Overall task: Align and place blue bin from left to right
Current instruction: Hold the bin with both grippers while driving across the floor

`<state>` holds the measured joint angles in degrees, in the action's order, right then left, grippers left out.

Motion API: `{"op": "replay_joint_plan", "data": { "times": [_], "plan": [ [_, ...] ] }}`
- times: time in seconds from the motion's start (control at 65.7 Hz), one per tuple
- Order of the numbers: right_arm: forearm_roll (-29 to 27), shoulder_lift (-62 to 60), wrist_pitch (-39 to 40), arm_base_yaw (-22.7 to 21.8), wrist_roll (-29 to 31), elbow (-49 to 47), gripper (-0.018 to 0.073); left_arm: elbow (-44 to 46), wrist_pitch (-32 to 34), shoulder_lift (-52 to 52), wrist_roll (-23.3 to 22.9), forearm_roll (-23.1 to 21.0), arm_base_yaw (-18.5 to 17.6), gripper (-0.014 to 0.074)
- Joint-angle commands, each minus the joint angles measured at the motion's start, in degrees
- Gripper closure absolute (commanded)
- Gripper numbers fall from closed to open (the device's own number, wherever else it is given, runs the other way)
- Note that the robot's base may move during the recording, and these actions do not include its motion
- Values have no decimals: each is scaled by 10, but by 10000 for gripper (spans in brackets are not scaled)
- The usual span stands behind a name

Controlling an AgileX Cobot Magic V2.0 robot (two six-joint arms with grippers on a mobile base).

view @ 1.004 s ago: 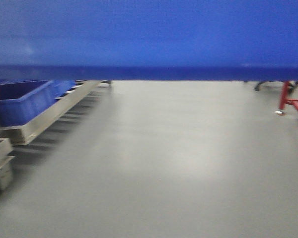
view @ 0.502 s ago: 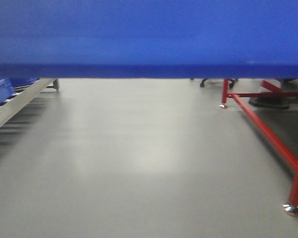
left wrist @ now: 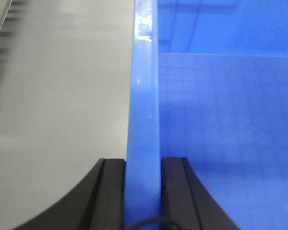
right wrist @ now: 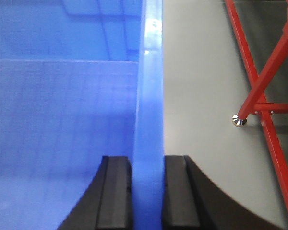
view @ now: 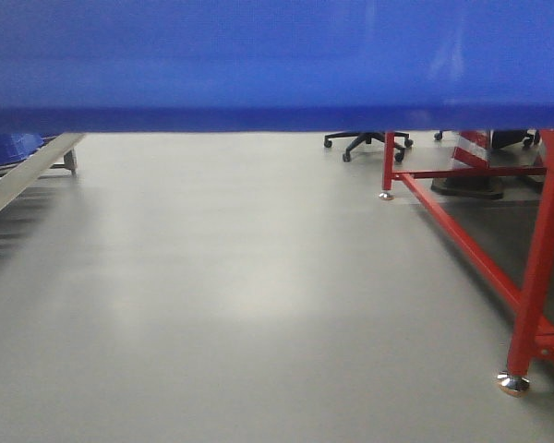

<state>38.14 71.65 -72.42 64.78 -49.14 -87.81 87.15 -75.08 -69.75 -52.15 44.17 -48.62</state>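
Pincers on both your arms are closed tight on the blue bin [view: 277,65]. Your left pincer [left wrist: 143,167] squeezes the bin's left wall from both sides, and your right pincer [right wrist: 147,165] squeezes the right wall the same way. The bin hangs above the grey floor [view: 240,295], very close to your front camera. A red frame [view: 535,277] stands on the floor to your right.

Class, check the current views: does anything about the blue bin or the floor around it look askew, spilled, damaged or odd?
Nothing stands out. The blue bin hangs roughly level across the front view, its side walls gripped by the left tool and the right tool. The grey floor shows no spill; the red frame stands upright.
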Motion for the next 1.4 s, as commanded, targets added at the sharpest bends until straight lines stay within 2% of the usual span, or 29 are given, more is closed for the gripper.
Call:
{"op": "replay_joint_plan", "data": {
  "times": [0.0,0.791,1.385],
  "plan": [
    [8,-2,70,5,6,-6,631,5,51,2,-7,25,-6,707],
    [8,-2,126,5,6,-6,631,5,51,2,-7,25,-6,707],
    [8,-2,129,5,6,-6,631,5,51,2,-7,25,-6,707]
  ]
}}
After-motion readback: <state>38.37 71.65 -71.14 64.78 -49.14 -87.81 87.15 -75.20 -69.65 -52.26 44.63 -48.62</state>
